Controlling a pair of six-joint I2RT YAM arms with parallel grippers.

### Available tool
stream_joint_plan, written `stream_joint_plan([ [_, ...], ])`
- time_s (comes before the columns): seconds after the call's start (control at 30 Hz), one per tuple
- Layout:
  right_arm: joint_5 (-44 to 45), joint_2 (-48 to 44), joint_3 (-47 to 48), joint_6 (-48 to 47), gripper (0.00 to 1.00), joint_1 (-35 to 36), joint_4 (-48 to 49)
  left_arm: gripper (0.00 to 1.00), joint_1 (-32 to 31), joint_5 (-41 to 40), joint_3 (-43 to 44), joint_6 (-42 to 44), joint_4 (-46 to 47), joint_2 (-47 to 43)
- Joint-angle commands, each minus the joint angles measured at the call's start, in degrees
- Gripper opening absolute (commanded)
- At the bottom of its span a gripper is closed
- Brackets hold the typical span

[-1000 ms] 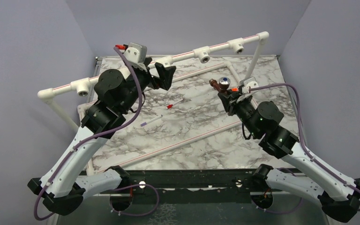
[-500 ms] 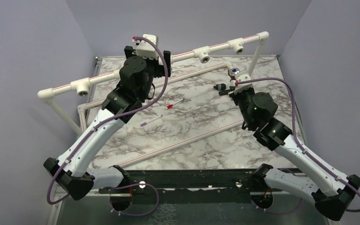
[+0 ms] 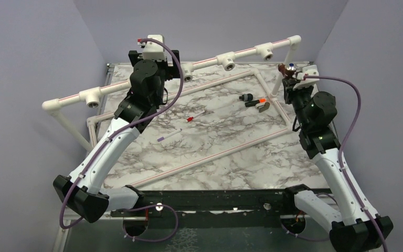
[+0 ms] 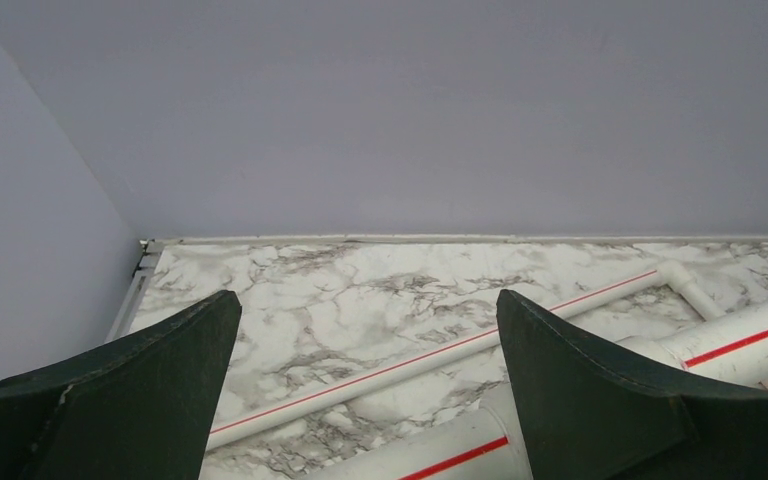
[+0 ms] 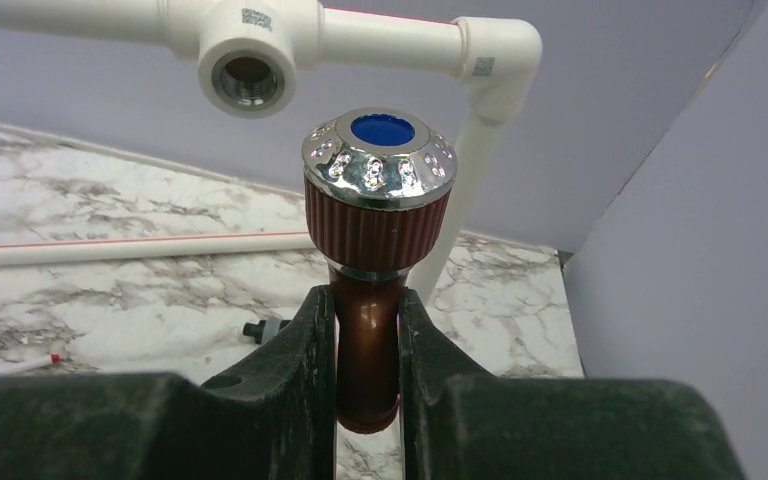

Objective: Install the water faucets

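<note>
two arms reach to the far side of the marble bench (image 3: pixel 225 147). the left gripper (image 4: pixel 368 300) has its dark fingers (image 4: pixel 150 390) spread wide apart, with nothing between them. just below it and off to its right runs the raised white pipe (image 4: pixel 735 338) with a red stripe. a thinner floor pipe (image 4: pixel 410 365) lies on the bench ahead of it. from above, this gripper (image 3: pixel 155 55) sits over the raised pipe, between two of its tee sockets.

between the two grippers, well apart from both and nearer the arm bases, some loose bits lie on the bench: a purple-tipped stick (image 3: pixel 167 136), a red-tipped stick (image 3: pixel 191 119) and a small black part with an orange end (image 3: pixel 252 100).

the right gripper (image 5: pixel 365 300) is clamped on the water faucet (image 5: pixel 375 200). its fingertips press both sides of the copper-brown stem. the ribbed reddish knob stands just above the fingertips, and its silvery cap has a blue centre. the faucet is held upright, off the bench, and touches no pipe. above the gripper and a little to its left, apart from the cap, a white tee fitting (image 5: pixel 248 75) shows its threaded socket. above and to its right is the corner elbow (image 5: pixel 500 50), whose upright leg drops behind the faucet. from above, this gripper (image 3: pixel 288 73) holds the faucet just beside that far right corner of the frame.
</note>
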Motion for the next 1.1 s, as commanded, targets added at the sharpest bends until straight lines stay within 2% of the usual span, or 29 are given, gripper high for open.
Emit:
stream_joint_plan([
  [0.0,-16.97,-0.99,-1.89,8.69,0.01,-5.67,7.97,0.99,-0.57,-2.71,-3.39,2.28,0.26,-0.34],
  [0.23,-25.52,-0.73,-4.60,17.37,0.01,-8.74,14.13,0.99,-1.46,-3.15,-5.35,3.16,1.29,0.16],
  [0.37,-26.31,-1.47,-6.24,21.57,0.01,-9.03,17.92,0.99,-1.97,-3.10,-6.10,3.42,1.45,0.22],
  [0.7,-20.09,-2.03,-6.20,19.82,0.01,-9.24,16.32,0.99,-2.22,-2.82,-6.37,3.08,1.42,1.42],
  [1.07,-22.07,-1.11,-5.92,17.57,0.01,-9.47,20.18,0.99,-2.66,-2.75,-6.88,3.30,1.62,1.05],
])
